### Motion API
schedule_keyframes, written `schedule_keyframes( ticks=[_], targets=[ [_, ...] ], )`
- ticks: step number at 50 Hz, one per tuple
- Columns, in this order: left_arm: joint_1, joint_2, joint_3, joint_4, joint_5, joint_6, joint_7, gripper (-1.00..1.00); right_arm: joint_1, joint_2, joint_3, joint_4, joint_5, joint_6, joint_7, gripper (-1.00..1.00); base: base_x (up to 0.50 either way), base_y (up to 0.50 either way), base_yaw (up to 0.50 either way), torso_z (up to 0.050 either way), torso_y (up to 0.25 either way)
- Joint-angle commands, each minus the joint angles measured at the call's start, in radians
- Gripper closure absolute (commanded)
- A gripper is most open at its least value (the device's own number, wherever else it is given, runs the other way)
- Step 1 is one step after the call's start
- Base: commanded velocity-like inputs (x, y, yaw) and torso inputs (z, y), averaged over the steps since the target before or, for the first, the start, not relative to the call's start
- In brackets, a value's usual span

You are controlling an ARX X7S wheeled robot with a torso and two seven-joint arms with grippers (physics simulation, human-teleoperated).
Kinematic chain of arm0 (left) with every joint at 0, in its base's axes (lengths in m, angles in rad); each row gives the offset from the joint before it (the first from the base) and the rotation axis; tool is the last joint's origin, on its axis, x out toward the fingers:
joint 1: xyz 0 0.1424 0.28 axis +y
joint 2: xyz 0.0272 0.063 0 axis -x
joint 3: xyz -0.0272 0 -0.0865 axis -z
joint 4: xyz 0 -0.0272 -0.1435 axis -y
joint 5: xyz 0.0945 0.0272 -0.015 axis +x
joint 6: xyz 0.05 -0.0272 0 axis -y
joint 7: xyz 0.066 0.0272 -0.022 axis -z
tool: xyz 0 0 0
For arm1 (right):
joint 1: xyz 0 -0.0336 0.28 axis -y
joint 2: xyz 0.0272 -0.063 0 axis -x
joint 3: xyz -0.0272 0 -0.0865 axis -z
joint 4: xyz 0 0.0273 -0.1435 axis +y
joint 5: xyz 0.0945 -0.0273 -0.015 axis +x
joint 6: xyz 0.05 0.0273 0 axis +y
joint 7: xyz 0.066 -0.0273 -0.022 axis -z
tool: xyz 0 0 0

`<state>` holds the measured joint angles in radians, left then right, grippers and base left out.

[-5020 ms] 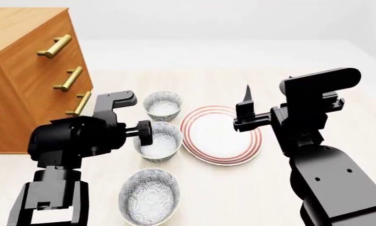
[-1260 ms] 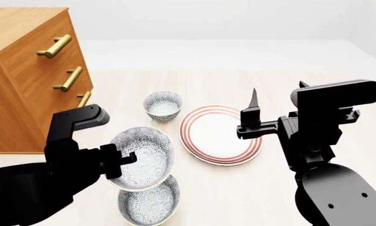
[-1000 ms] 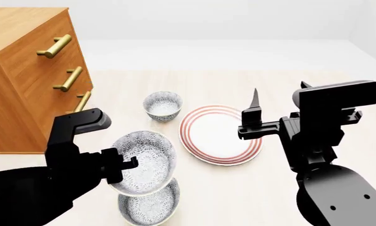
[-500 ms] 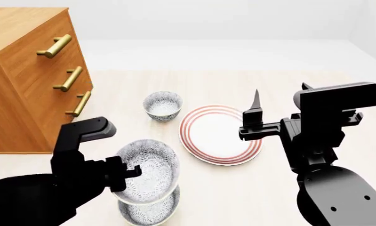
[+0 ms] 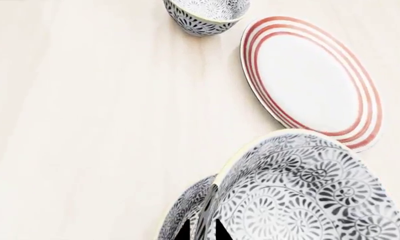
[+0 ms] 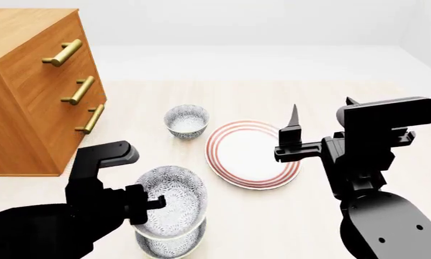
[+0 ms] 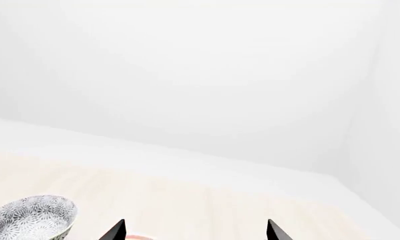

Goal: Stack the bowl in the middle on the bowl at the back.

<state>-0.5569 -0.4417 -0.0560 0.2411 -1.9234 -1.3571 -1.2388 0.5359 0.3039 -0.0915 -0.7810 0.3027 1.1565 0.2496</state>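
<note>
While the left fingers pinch the rim of the bowl in the middle, lifted over the counter's near edge, the bowl at the back sits well beyond; right fingers gape, empty

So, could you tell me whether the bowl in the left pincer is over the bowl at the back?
No, the bowl in the middle hangs over the front bowl, far from the bowl at the back.

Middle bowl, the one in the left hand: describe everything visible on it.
The middle bowl is small, deep and round, white with a dense grey-blue floral speckle and a pale rim; it looks ceramic. The left hand grips its rim, holding it tilted directly over the near bowl. Whether the two touch is unclear.
</note>
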Motion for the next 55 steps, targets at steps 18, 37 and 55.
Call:
schedule_keyframes(
  ticks=[18, 37, 55],
  targets=[
    [0.005, -0.009, 0.028, 0.002, 0.075, 0.018, 0.056, 1.0, -0.014, 0.005, 0.009, -0.004, 0.011, -0.01, 0.009, -1.0, 0.0, 0.0, 0.0, 0.0, 0.001],
    [0.02, -0.005, 0.049, -0.013, 0.177, 0.027, 0.143, 1.0, -0.016, 0.009, 0.011, -0.005, 0.017, -0.009, 0.016, -1.0, 0.0, 0.0, 0.0, 0.0, 0.0],
    [0.033, -0.008, 0.074, -0.025, 0.219, 0.043, 0.177, 1.0, -0.018, 0.015, 0.013, -0.007, 0.023, -0.005, 0.021, -1.0, 0.0, 0.0, 0.0, 0.0, 0.001]
  ],
)
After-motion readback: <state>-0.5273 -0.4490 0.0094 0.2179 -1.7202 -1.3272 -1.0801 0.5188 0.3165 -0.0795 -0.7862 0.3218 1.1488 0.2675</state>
